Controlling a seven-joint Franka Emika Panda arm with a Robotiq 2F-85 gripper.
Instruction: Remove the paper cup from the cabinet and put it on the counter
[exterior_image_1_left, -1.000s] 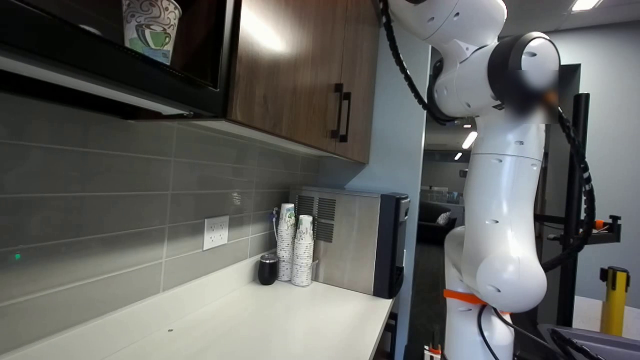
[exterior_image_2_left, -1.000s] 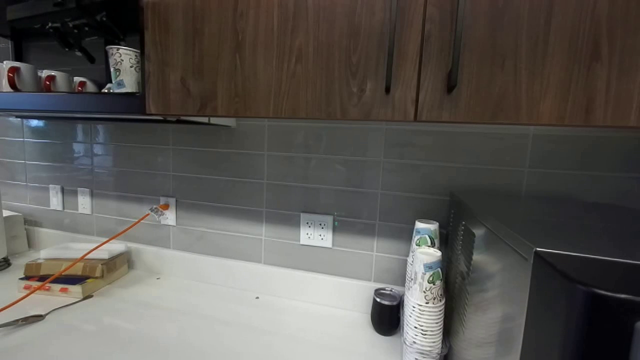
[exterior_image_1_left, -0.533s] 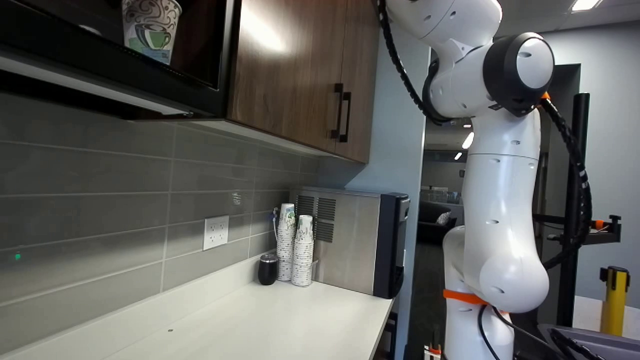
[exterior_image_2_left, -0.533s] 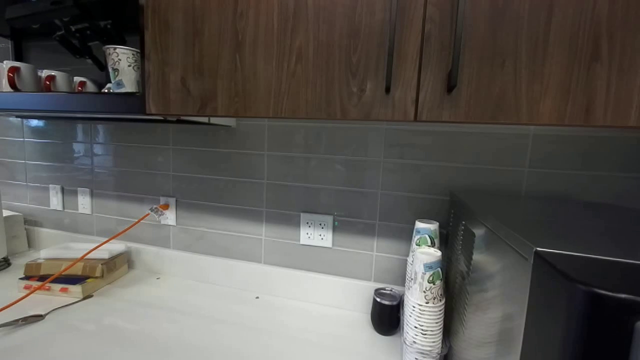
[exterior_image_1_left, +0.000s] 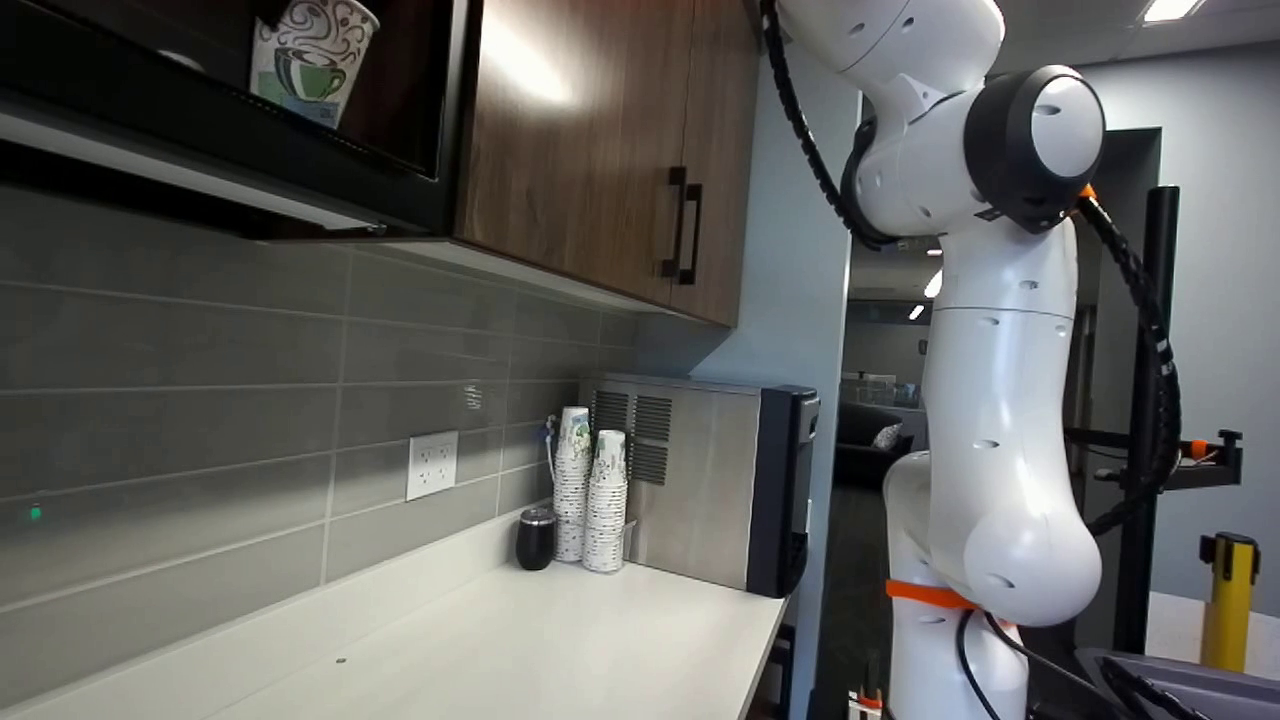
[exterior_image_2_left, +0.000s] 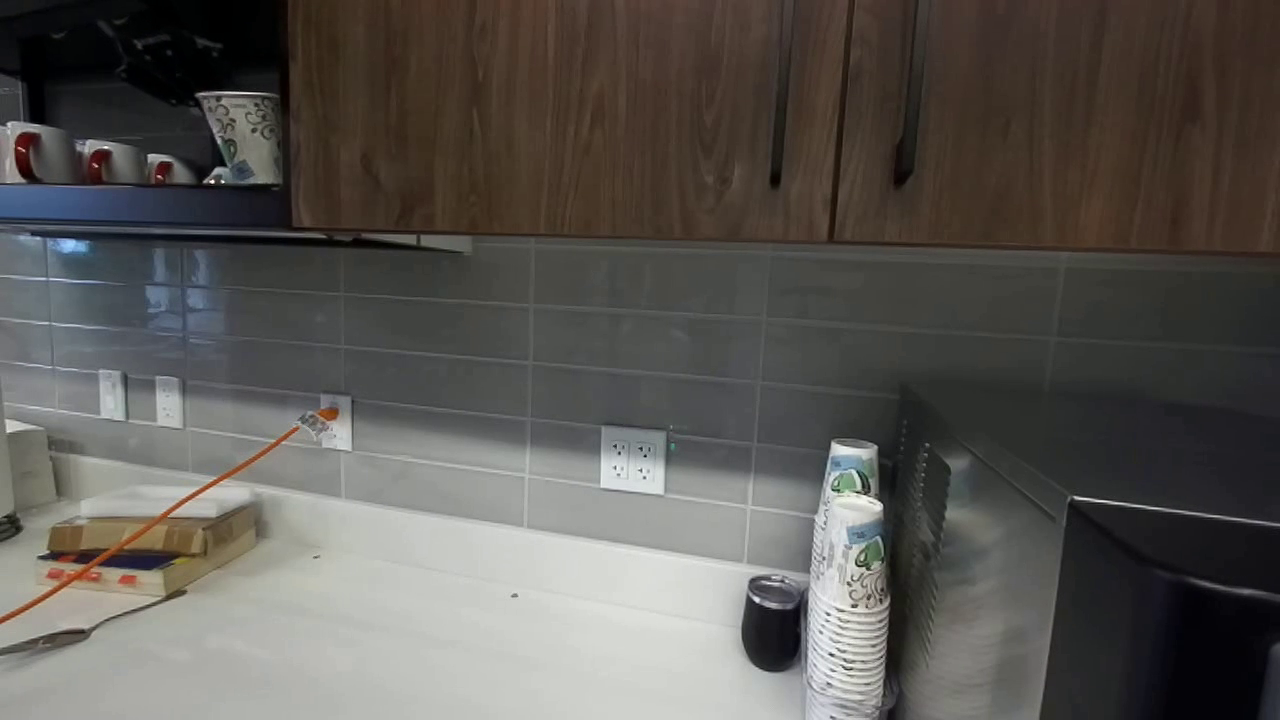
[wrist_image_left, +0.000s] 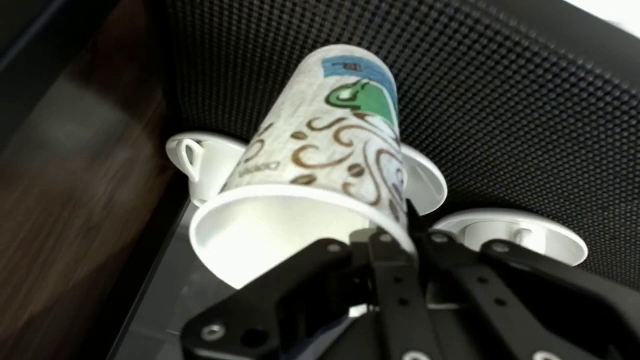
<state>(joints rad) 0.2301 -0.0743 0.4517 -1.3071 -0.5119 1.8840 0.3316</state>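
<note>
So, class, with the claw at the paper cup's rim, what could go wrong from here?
The claw seems to pinch the paper cup at one side of its rim, so the wall might crumple or slip.
Tilted, it could knock the handled white cup partly hidden behind it.
Past the edge of the shelf, a slip may drop it to the counter below.

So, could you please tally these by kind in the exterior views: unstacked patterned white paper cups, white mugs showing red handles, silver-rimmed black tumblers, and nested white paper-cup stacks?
Unstacked patterned white paper cup: 1
White mugs showing red handles: 3
Silver-rimmed black tumbler: 1
Nested white paper-cup stacks: 2
Total: 7
</note>
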